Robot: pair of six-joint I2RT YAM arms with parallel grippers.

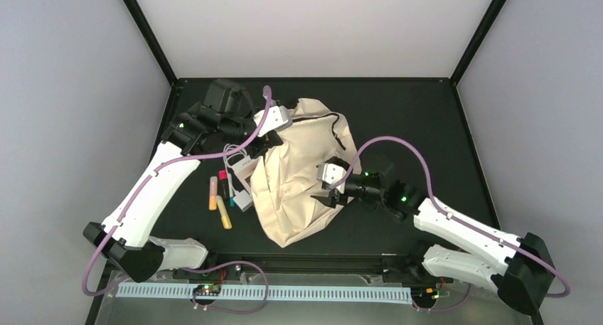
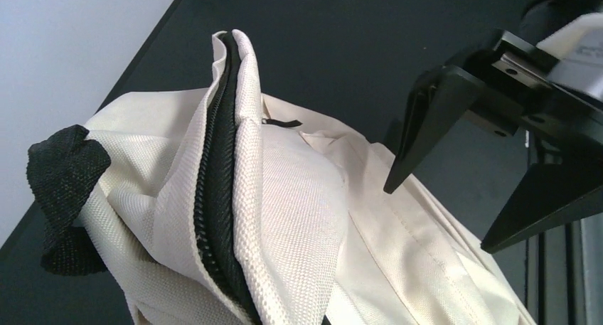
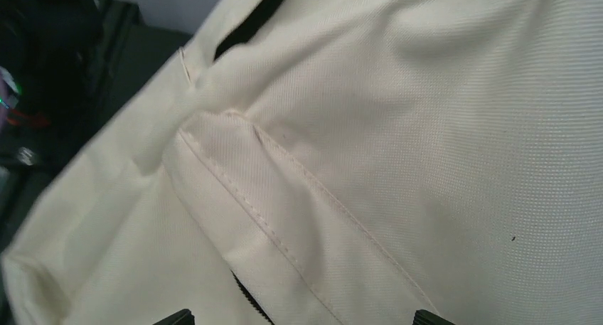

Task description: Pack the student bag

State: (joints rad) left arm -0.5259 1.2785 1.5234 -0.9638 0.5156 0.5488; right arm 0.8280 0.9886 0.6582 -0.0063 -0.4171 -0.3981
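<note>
The student bag (image 1: 299, 176) lies crumpled in the middle of the table, cream fabric with a dark zipper. My left gripper (image 1: 262, 146) is at the bag's upper left edge. In the left wrist view a raised fold of the bag (image 2: 284, 197) with its black zipper (image 2: 213, 197) runs up to the camera as if pinched; my own fingers are hidden there. My right gripper (image 1: 321, 186) hovers open over the bag's right side, and it also shows in the left wrist view (image 2: 437, 218). In the right wrist view its fingertips (image 3: 178, 316) stand wide apart over a seam and a zipper end (image 3: 245, 293).
Left of the bag lie several markers, among them an orange one (image 1: 212, 195) and a yellow one (image 1: 224, 215), beside a white flat item (image 1: 240, 174). A black strap loop (image 2: 60, 190) hangs at the bag's top. Black frame posts stand at the table's back corners.
</note>
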